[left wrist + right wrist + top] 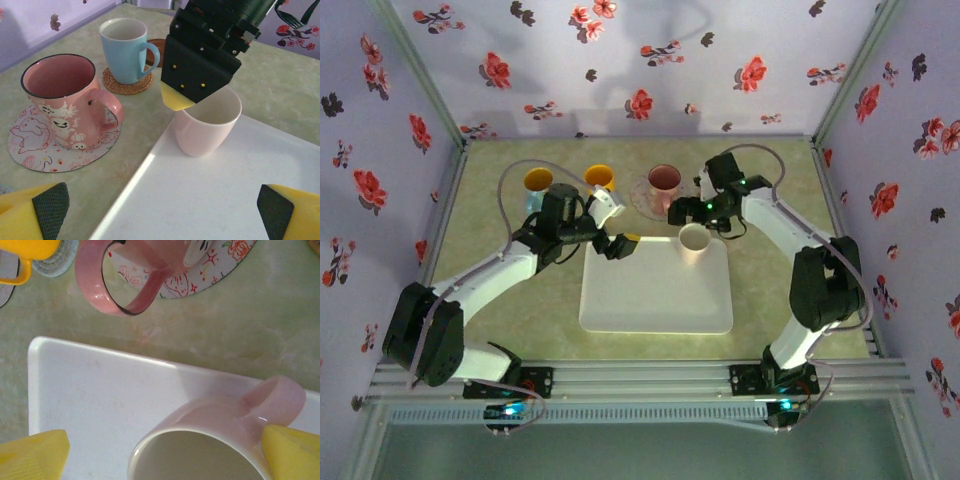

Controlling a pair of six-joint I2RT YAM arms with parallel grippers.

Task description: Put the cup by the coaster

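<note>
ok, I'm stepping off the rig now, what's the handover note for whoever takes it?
Left gripper: open, empty, over the white tray.
Right gripper: open, fingers still above the pale pink cup, not closed on it.
The cup stands upright at the tray's far right corner. The pink mug sits on a patterned coaster just beyond the tray.
Under way: approach to the cup.
Left: grasp, lift, set the cup beside the coaster.
</note>
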